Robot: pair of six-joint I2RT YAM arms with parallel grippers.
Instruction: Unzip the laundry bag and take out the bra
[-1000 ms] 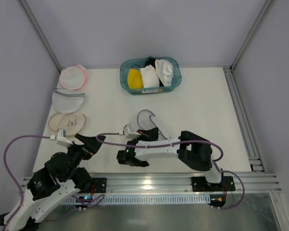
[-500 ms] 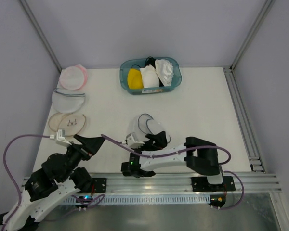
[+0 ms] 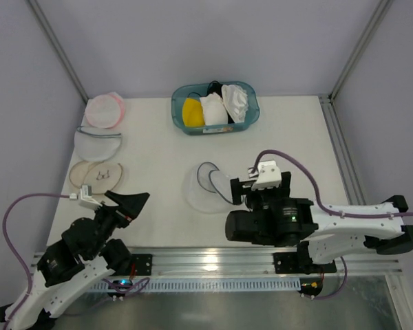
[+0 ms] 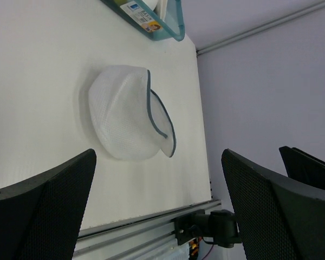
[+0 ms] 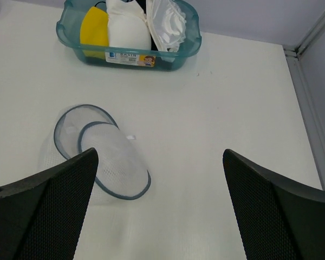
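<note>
Laundry bag (image 3: 208, 185) lies unzipped mid-worktop (image 3: 289, 144), halves splayed. Crumpled white bra (image 3: 235, 102) sits in the basket (image 3: 177, 113). Left gripper (image 4: 158, 162) and right gripper (image 5: 160, 157): jaws apart, empty. Advise retreating clear of the mesh.

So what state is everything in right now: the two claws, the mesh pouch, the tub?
left gripper: open, holding nothing.
right gripper: open, holding nothing.
laundry bag: unzipped, its two halves apart, lying on the table with neither gripper touching it.
basket: upright, filled with yellow and white garments.
</note>
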